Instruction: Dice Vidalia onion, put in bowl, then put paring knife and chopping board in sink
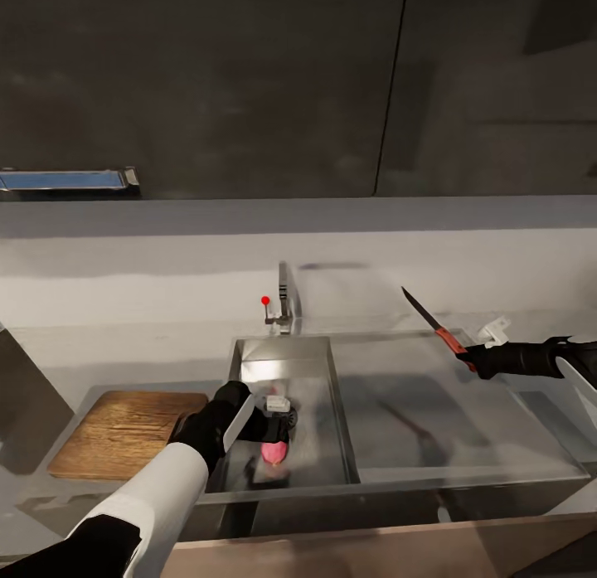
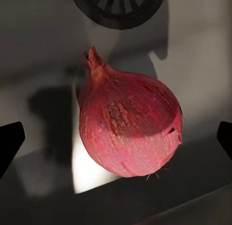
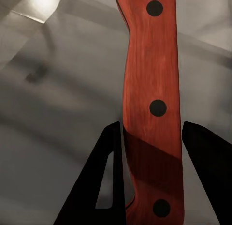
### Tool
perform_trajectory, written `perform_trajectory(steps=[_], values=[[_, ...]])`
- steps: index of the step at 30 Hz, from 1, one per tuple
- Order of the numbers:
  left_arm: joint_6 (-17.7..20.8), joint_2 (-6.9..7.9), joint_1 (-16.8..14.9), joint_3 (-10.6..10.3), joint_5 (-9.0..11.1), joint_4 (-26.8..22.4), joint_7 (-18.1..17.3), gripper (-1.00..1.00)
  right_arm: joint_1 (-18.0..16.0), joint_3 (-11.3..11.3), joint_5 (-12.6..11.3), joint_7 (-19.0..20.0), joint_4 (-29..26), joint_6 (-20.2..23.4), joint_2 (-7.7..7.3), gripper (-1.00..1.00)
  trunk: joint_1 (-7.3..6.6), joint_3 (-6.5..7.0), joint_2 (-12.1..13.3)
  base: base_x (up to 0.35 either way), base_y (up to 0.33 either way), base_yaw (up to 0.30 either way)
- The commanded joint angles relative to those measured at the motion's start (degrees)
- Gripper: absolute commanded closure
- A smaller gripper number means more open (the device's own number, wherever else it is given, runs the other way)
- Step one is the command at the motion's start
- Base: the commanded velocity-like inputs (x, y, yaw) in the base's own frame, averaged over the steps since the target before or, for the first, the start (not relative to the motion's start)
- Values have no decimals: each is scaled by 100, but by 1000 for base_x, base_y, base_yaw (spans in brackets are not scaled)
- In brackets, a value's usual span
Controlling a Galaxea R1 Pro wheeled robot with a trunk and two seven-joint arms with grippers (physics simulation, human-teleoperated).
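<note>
- Left: one chopping board (image 1: 124, 433) on the countertop (image 1: 50, 346).
- Left gripper (image 1: 278, 425) lowered into the sink (image 1: 340, 429), fingers spread wide around one onion (image 2: 130, 128) on the basin floor.
- Right gripper (image 1: 468, 356) raised over the drainboard, clamped on one paring knife (image 1: 433, 321), blade angled up.

No legible text, labels, brand names or numbers appear on any surface. The sole marking is a plain red dot (image 1: 265, 300) on the tap (image 1: 285, 296) behind the sink (image 1: 340, 412); it bears no characters.
</note>
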Motion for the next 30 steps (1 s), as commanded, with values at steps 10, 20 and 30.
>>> perform_trajectory(steps=[10, 20, 30], values=[[20, 0, -34, -1, 2, 35, 54, -100, -10, 13, -41, -10, -2, 37, -6, 100, 4, -13, -13, 0, 0, -1], [20, 0, -136, -1, 2, 23, 116, -100, -10, 13, -41, -11, -2, 37, -5, 100, 4, -26, -13, 0, 0, 0], [23, 0, -137, 0, 2, 24, 117, -100, -10, 13, -41, -10, 0, 37, -6, 100, 4, -88, -13, 0, 0, 0]])
